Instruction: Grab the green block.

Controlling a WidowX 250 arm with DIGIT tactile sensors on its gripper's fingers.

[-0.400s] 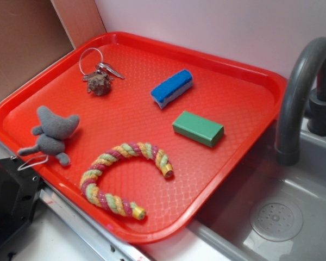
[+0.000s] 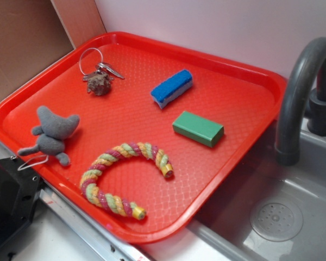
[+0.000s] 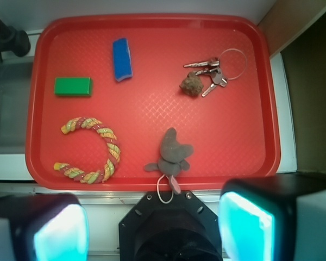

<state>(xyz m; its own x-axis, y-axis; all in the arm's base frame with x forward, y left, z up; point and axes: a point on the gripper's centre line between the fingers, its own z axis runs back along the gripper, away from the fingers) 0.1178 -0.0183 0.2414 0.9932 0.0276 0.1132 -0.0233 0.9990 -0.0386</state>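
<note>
The green block lies flat on the right part of the red tray; in the wrist view the green block is at the tray's upper left. My gripper is high above the scene, over the robot base near the tray's front edge, far from the block. Its two cyan-padded fingers stand wide apart with nothing between them. The gripper does not show in the exterior view.
On the red tray lie a blue sponge, keys with a brown lump, a grey plush mouse and a curved rope toy. A grey faucet and sink sit to the right. The black robot base is at the tray's front.
</note>
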